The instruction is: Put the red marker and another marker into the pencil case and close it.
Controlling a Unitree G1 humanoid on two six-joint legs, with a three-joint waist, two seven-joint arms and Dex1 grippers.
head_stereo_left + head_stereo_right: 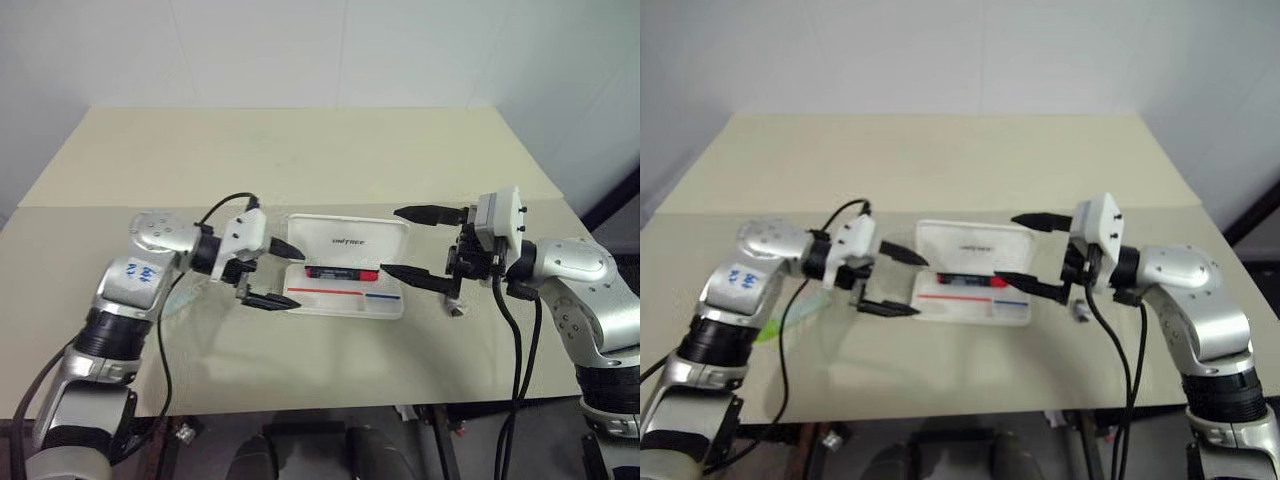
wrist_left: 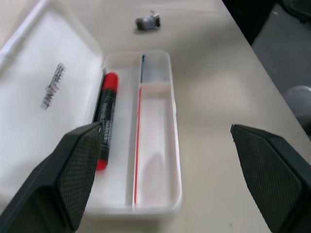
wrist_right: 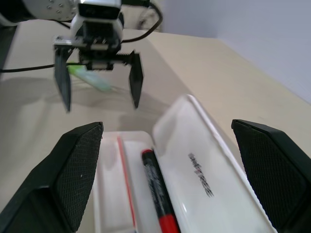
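The white pencil case (image 1: 390, 303) lies open at the table's middle, its lid (image 1: 350, 236) flat on the far side. Inside, the red marker (image 1: 342, 272) rests in the long compartment beside the hinge (image 2: 107, 111). My left gripper (image 1: 301, 279) hovers open at the case's left end, holding nothing. From the right end, my right gripper (image 1: 389, 240) faces it, open and empty, fingers spread above the case. The other marker, a pale green highlighter (image 1: 790, 315), lies on the table left of the case, behind my left gripper (image 3: 102, 107) in the right wrist view (image 3: 92, 80).
A small grey object (image 1: 456, 310) lies on the table just right of the case, below my right gripper. The beige table (image 1: 300, 150) stretches bare beyond the case to the white wall. Its front edge runs close under both arms.
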